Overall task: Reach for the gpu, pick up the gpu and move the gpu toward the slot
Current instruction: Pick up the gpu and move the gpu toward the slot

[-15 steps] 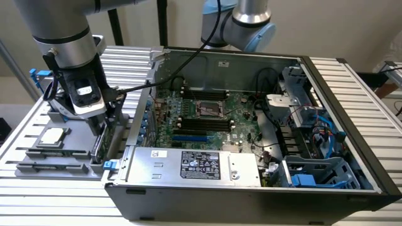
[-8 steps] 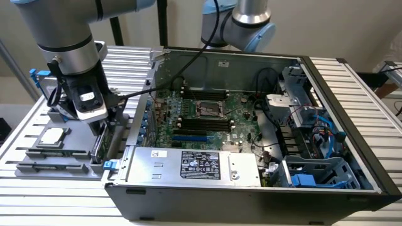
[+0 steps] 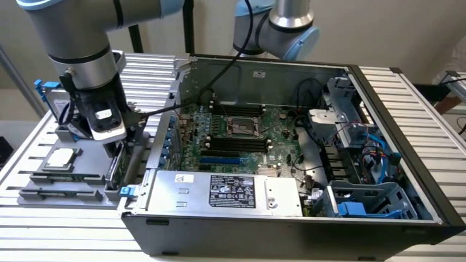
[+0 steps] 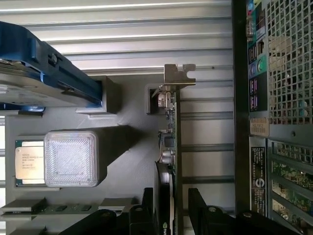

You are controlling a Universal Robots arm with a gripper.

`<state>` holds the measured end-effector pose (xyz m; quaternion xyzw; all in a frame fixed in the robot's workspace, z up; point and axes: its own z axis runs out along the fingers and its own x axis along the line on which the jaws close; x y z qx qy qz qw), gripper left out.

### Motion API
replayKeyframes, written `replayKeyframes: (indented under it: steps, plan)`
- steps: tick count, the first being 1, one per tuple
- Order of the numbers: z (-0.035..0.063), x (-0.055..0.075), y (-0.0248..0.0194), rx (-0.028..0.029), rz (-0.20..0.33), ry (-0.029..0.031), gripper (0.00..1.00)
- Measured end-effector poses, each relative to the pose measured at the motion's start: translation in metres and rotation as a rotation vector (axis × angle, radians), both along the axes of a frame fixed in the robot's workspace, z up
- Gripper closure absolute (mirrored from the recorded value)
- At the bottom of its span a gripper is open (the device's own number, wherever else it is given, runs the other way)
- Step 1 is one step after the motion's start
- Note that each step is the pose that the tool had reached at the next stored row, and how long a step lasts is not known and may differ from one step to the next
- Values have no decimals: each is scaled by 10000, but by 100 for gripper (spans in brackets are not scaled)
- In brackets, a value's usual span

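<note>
A ribbed metal surface (image 3: pixel 426 117) is carrying an open computer case (image 3: pixel 291 234) and a grey tray (image 4: pixel 129 166). The gpu (image 4: pixel 172 139) is standing on edge in that tray. One end is sitting between the jaws, which are straddling it open, a gap showing on one side.

Pincer (image 3: pixel 121 146) at gpu (image 3: pixel 115 169) — beside case (image 3: pixel 291 234)
</note>
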<state>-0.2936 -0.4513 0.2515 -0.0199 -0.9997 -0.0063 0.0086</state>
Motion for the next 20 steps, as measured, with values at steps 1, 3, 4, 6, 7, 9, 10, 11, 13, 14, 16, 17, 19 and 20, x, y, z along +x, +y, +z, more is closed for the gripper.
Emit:
replayKeyframes:
  steps: [1, 3, 4, 6, 7, 9, 10, 11, 13, 14, 16, 17, 19, 20]
  plan:
    - [-9, -1, 6, 0, -1, 15, 58]
    - [-27, -1, 11, 0, 0, 55, 58]
    - [-35, -2, 13, 0, -1, 83, 58]
    - [-49, -2, 16, -1, -2, 151, 58]
    - [-52, -2, 18, -1, -3, 177, 58]
    - [-59, -2, 20, -2, -2, 202, 58]
    - [-62, -2, 21, -2, -2, 205, 58]
    - [-65, -1, 21, -2, -1, 206, 58]
    - [-72, -1, 24, -1, 0, 205, 58]
    - [-75, -1, 26, -1, -2, 206, 58]
    - [-78, -2, 29, -2, -1, 208, 58]
    - [-80, -2, 30, -1, -1, 207, 58]
    - [-86, -2, 34, 0, -2, 206, 60]
    - [-88, -2, 36, -1, -1, 207, 60]
